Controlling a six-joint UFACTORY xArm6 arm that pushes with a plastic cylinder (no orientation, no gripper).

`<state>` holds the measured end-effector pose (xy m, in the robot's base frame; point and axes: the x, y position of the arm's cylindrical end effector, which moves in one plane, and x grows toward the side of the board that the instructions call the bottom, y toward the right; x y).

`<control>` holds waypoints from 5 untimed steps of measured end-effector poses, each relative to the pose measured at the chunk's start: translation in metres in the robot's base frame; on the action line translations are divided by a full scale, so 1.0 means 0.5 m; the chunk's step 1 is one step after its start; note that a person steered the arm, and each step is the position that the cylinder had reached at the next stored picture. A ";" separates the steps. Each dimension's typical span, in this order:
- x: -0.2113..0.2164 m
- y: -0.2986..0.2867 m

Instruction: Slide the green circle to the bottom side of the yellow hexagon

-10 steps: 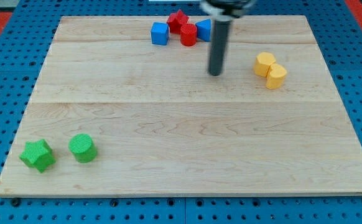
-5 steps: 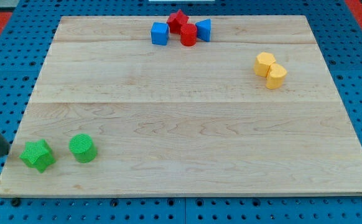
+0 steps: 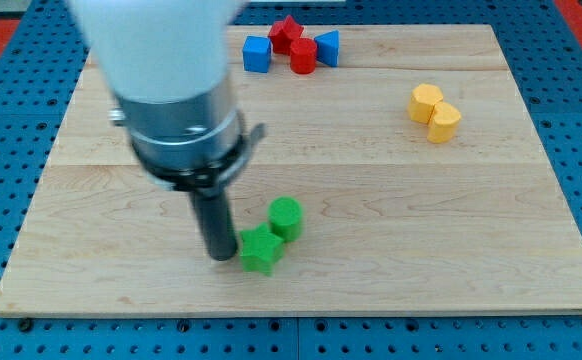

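Single view, raised and angled down from the near edge of the wooden board, whole board in frame, arm close and blurred at upper left.

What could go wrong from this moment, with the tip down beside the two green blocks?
My tip sits at the left of the green star, which touches the green circle, so a push may carry both blocks along. Pushed through the star, the circle may slip off sideways. The yellow hexagon touches the yellow heart on its lower right, so an arriving circle could knock the pair.
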<state>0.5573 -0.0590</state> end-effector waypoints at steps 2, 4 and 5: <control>-0.046 0.121; -0.156 0.275; -0.219 0.298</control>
<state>0.4477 0.0902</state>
